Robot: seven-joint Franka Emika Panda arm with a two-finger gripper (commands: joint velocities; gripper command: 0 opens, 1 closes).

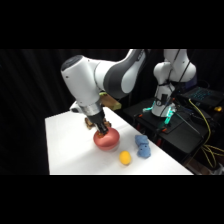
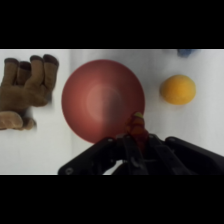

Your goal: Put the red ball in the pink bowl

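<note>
The claw (image 1: 102,131) is hanging directly over the pink bowl (image 1: 106,140), its tip at the level of the bowl's rim in the side view. In the wrist view the claw (image 2: 136,137) is closing its fingers narrowly around a small red-orange object, the red ball (image 2: 136,124), which is showing between the fingers (image 2: 150,145) just above the black linkage; the claw is therefore gripping the ball, with only the ball's width between the fingers. The ball is sitting over the near edge of the pink bowl (image 2: 100,100), at the rim rather than over the centre, and the bowl's inside is showing smooth and bare. The bowl is standing upright on the white counter (image 1: 70,150). A yellow ball (image 2: 177,89) is lying on the counter just beside the bowl, apart from it. A blue toy (image 1: 142,146) is lying beyond the yellow ball (image 1: 124,158) in the side view, near the counter's edge. A brown plush toy (image 2: 25,92) is lying on the opposite side of the bowl in the wrist view, close to its rim.
</note>
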